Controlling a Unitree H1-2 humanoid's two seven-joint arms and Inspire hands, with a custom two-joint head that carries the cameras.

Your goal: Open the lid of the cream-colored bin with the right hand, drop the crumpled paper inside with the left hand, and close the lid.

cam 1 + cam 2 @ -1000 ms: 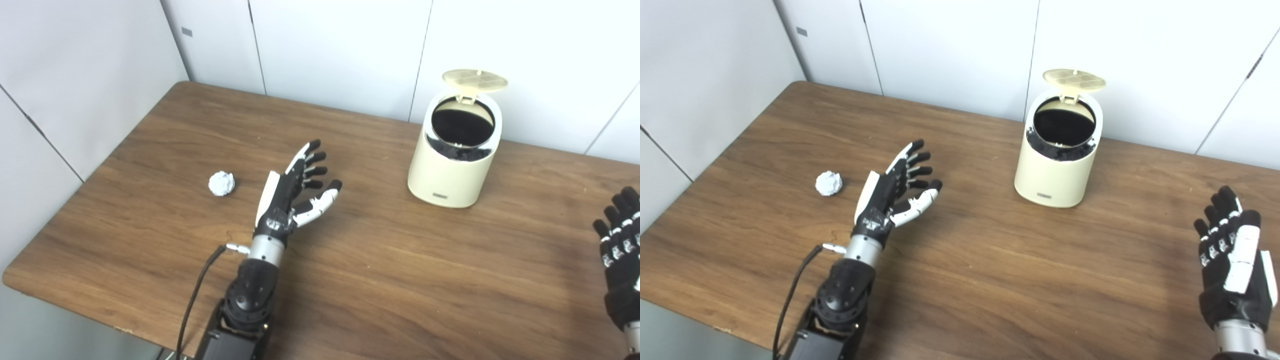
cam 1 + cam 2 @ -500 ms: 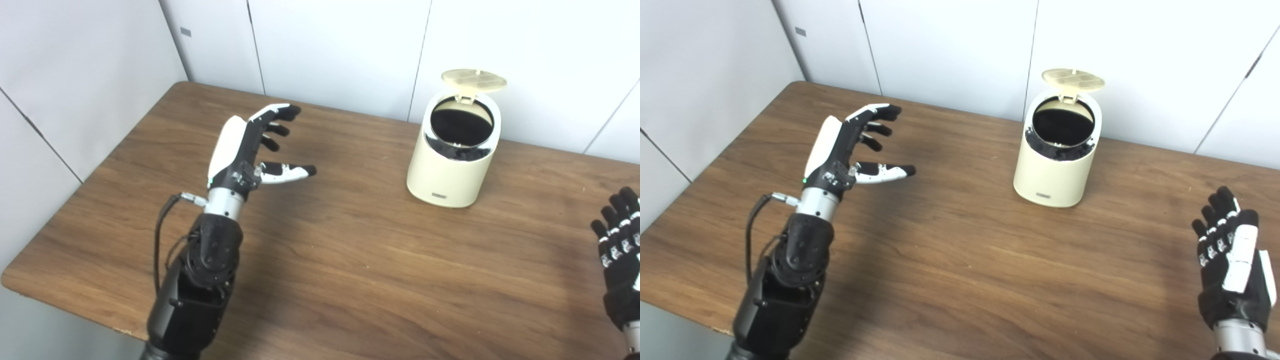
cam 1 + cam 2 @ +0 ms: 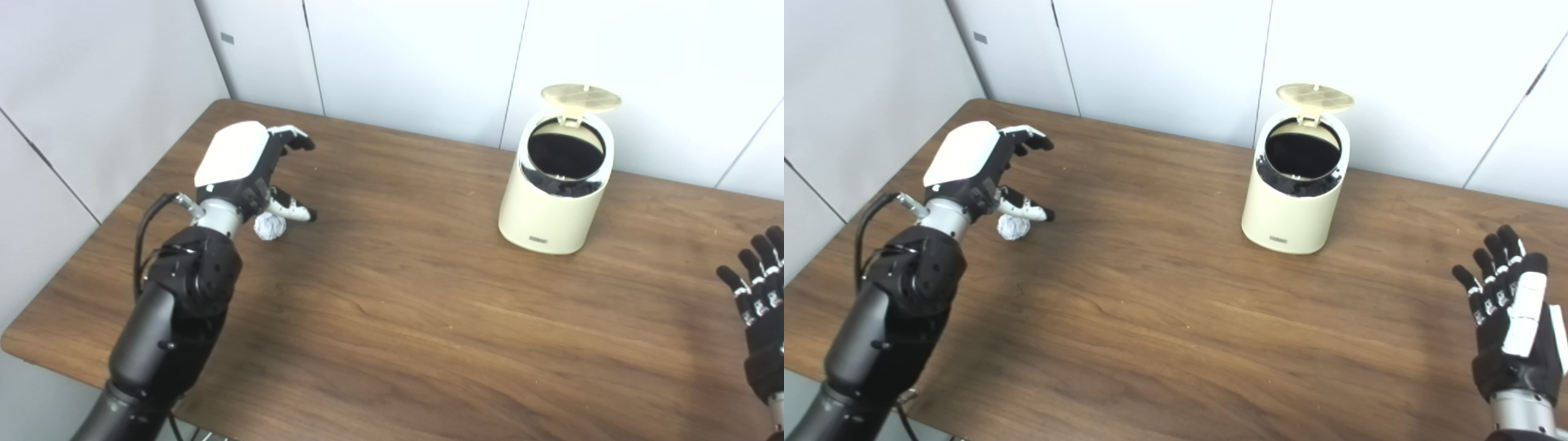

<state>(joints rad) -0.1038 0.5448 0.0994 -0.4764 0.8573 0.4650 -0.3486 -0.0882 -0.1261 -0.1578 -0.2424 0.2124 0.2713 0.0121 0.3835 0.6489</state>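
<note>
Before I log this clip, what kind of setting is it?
Probably a lab or test bay set up for robot trials: a wooden table pushed against plain white wall panels, holding only a cream-colored bin and a crumpled paper.

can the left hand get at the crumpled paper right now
Probably yes. The left hand is open, poised over the paper ball, fingers spread, thumb just beside it. Nothing else stands near it on the table; the bin is well off to the right.
</note>
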